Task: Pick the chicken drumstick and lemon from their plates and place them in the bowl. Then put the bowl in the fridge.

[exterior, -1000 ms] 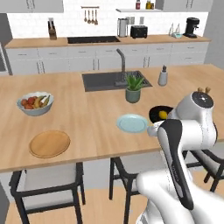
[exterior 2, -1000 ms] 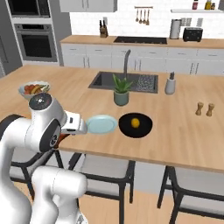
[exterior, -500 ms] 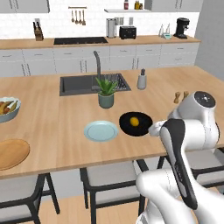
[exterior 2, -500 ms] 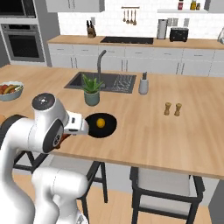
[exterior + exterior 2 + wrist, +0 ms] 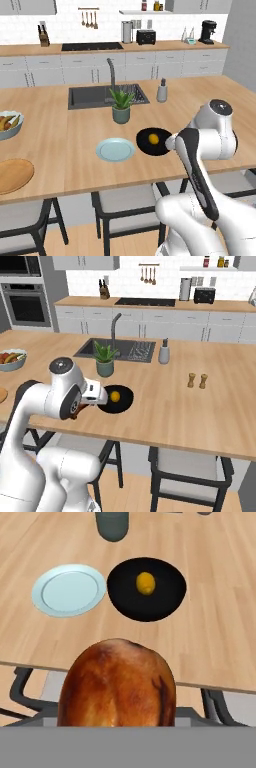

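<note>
The chicken drumstick (image 5: 117, 684), orange-brown and glossy, sits right before the hand camera with my gripper (image 5: 82, 407) shut on it; its fingertips are hidden behind the meat. A brown bit of the drumstick (image 5: 75, 410) shows under the hand at the island's near edge. Just beyond lies the black bowl (image 5: 165, 597) with the yellow lemon (image 5: 145, 583) inside. From the base cameras the bowl (image 5: 142, 145) (image 5: 126, 402) and lemon (image 5: 154, 138) (image 5: 115, 396) are close to the hand. The blue-green plate (image 5: 69, 589) (image 5: 115, 149) lies bare left of the bowl, the wooden plate (image 5: 12, 175) farther left. The fridge is out of view.
A potted plant (image 5: 121, 106) (image 5: 104, 359) stands behind the bowl, near the sink (image 5: 90, 96). A fruit bowl (image 5: 7, 125) (image 5: 11, 358) sits far left. A soap bottle (image 5: 164, 352) and two small shakers (image 5: 197, 380) stand to the right. Stools (image 5: 187, 471) are tucked under the island.
The whole scene has slid left in both base views: the base has driven right along the island. The drumstick stays in the gripper, and the bowl now lies straight ahead of it.
</note>
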Tool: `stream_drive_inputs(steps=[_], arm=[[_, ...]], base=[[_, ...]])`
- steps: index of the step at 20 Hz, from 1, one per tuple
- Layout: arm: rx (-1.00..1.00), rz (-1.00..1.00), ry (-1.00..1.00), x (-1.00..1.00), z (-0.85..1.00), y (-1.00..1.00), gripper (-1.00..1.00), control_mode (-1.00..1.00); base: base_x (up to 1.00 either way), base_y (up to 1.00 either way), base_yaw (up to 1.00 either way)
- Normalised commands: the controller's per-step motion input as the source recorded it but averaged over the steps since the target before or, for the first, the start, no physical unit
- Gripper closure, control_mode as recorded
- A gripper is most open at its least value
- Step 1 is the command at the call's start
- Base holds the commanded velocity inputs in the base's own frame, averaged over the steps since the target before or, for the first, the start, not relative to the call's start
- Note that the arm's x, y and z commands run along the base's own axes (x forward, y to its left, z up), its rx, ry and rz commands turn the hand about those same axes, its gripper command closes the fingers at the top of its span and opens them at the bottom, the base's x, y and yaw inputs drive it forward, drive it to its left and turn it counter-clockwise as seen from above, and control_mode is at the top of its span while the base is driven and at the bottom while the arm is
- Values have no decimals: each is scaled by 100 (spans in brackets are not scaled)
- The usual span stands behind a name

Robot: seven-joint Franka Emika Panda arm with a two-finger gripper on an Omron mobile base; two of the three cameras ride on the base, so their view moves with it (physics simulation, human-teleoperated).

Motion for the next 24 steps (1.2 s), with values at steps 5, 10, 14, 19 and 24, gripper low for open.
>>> stream_drive_inputs(steps=[5,10,14,19,24], arm=[[0,0,25,100,-2,-16,100,-100],[0,1,16,100,-14,-13,100,-100],[0,17,4,80,-51,-11,100,-100],[0,15,5,76,-52,-5,100,-100],[-6,1,0,43,-51,0,100,-100]], base=[[0,0,0],[0,0,0],[0,0,0],[0,0,0],[0,0,0]])
